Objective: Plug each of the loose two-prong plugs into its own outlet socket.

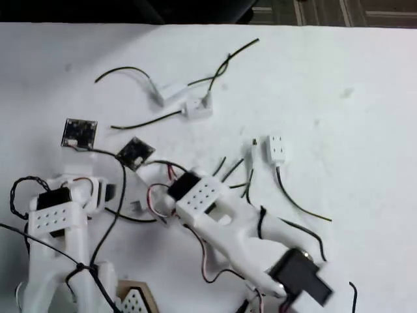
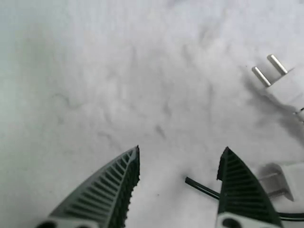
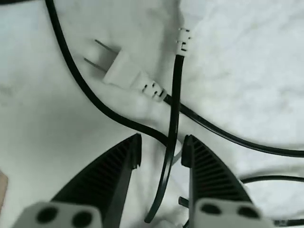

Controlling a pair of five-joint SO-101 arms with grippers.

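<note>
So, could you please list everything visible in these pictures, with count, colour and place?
table: one, white, under everything.
outlet socket: one, white, right of centre.
connector blocks: two, white, upper centre.
two-prong plugs: three, white, lying on the table, two in the left wrist view and one in the right.
cords: several, black, trailing across the table.
circuit boards: two, black, left of centre.
arms: two, white, near edge.
left claw: one, black, open over bare table.
right claw: one, black, open, straddling one cord.
</note>
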